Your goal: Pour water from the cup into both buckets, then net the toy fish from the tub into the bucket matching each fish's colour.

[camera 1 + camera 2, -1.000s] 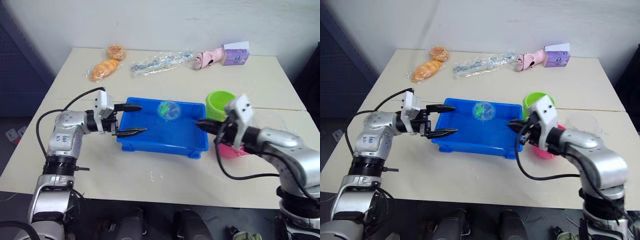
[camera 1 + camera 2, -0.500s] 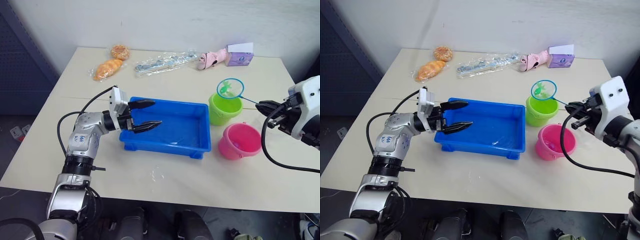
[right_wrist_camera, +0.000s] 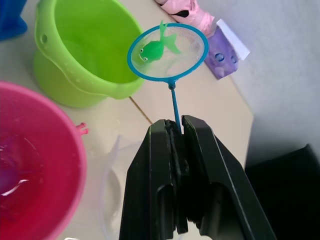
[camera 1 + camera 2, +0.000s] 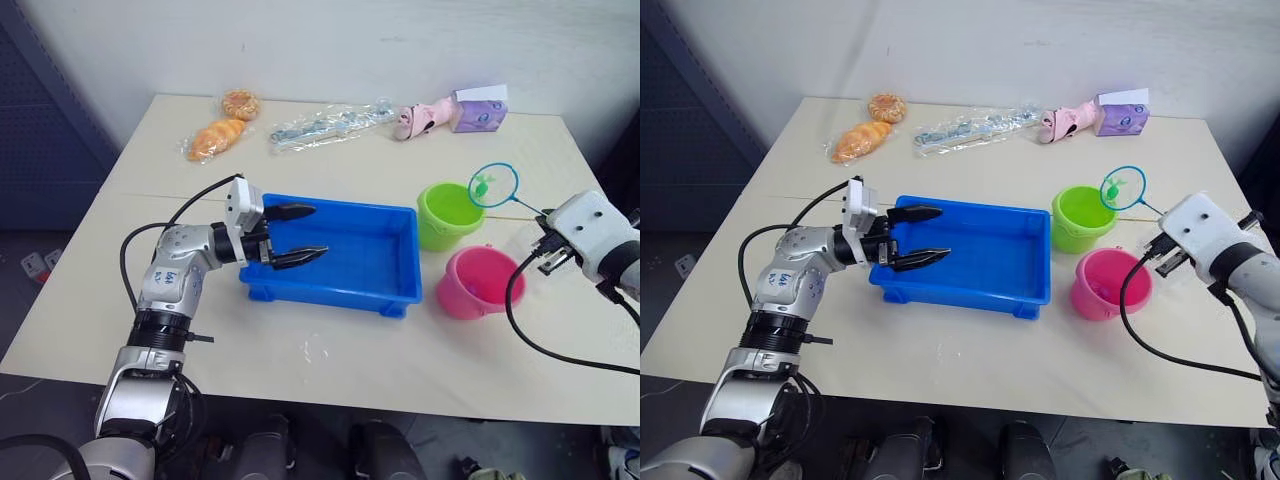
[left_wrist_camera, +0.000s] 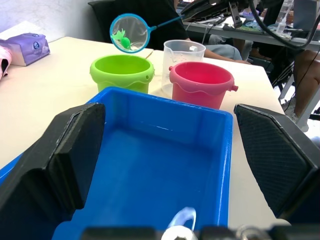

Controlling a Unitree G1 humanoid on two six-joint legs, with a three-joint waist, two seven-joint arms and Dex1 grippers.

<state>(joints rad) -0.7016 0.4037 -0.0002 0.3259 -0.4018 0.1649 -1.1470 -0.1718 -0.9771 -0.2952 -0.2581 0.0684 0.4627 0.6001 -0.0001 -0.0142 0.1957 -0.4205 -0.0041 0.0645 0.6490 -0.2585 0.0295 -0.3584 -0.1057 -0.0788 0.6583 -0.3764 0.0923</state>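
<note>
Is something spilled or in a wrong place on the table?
A small wet patch lies on the table in front of the tub, seemingly spilled water. Nothing else looks odd: both buckets stand upright.

The table (image 4: pixel 350 360) bears the tub (image 4: pixel 345 290), buckets (green (image 4: pixel 447 215), pink (image 4: pixel 480 283)).
</note>
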